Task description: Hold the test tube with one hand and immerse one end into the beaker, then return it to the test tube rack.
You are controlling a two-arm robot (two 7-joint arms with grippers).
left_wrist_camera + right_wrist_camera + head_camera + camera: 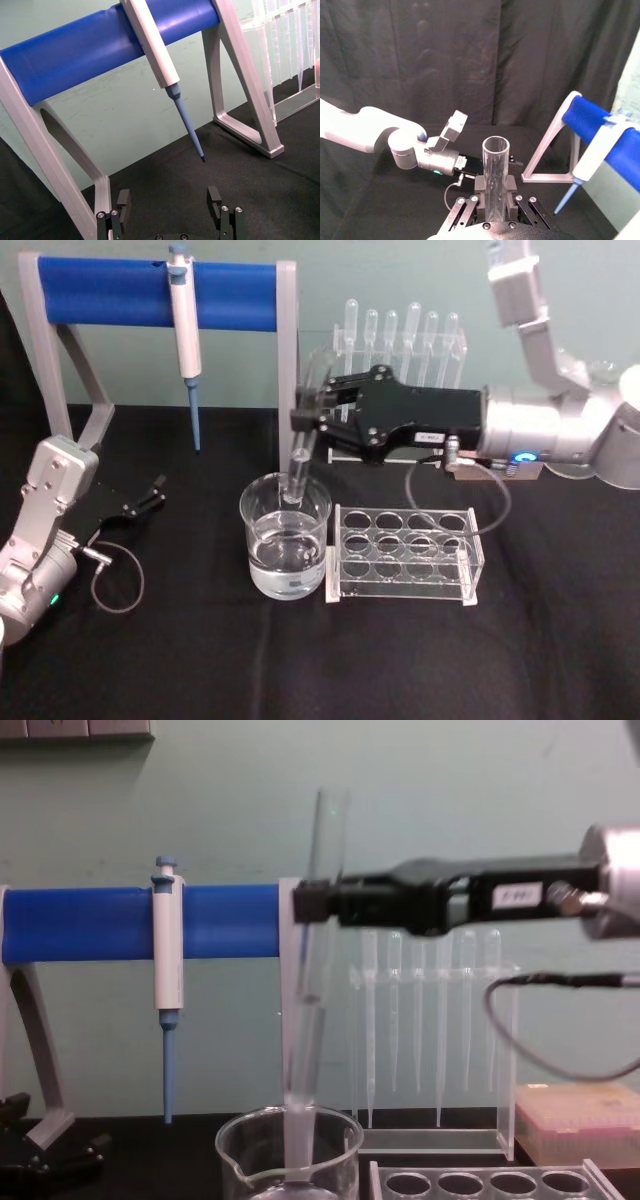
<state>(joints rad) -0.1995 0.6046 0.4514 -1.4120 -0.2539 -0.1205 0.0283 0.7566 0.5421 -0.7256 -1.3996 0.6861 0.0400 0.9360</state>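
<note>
The left tool (140,498) rests spread on the desk (200,660). A pipettor (185,335) hangs from the blue bar (110,292) behind. The test tube (312,980) stands near-upright, rim up, round end down inside the beaker (285,535), pinched by the right tool (308,408). The rack (405,550) sits just beside.

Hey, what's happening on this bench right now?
The right gripper is shut on the test tube, holding it nearly upright with its lower end inside the beaker. Whether the end touches the liquid is unclear. The test tube rack stands right beside the beaker, on the robot's right. The left gripper lies open and idle on the table at the left.
</note>
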